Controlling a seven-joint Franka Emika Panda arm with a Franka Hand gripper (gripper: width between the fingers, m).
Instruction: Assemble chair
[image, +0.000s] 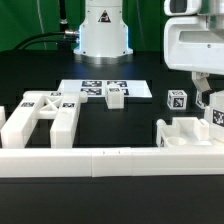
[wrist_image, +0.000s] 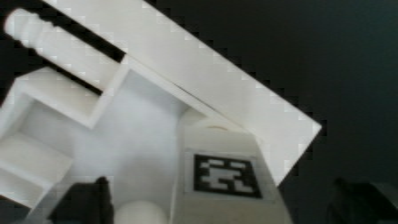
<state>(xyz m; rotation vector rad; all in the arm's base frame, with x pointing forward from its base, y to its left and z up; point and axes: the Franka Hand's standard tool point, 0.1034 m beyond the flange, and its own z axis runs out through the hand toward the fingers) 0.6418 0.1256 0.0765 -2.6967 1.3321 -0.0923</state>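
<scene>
White chair pieces sit on the black worktop (image: 140, 112): a slotted panel (image: 35, 118) toward the edge at the exterior view's left, a small cube (image: 177, 100) near the marker board (image: 100, 88), and a tagged post (wrist_image: 217, 150) by the opposite edge. The claw (wrist_image: 222, 198) straddles the post; it is not gripping.

Open lane: bare black table (image: 125, 128) between the slotted panel (image: 40, 118) on the exterior view's left and the walled block (image: 178, 133) on its right.
The lane is closed on the camera side by the long low rail (image: 110, 160).
The marker board (image: 68, 90) lies flat behind the lane. One small cube (image: 115, 97) stands at its near edge.
A second cube (image: 177, 100) stands alone, with narrow gaps to the board and to the gripper (image: 207, 100).
Wrist view: a tagged post (wrist_image: 222, 170) takes up most of the room between the fingers (wrist_image: 89, 195), with a panel close behind it.
The robot base (image: 103, 35) blocks the far centre.
</scene>
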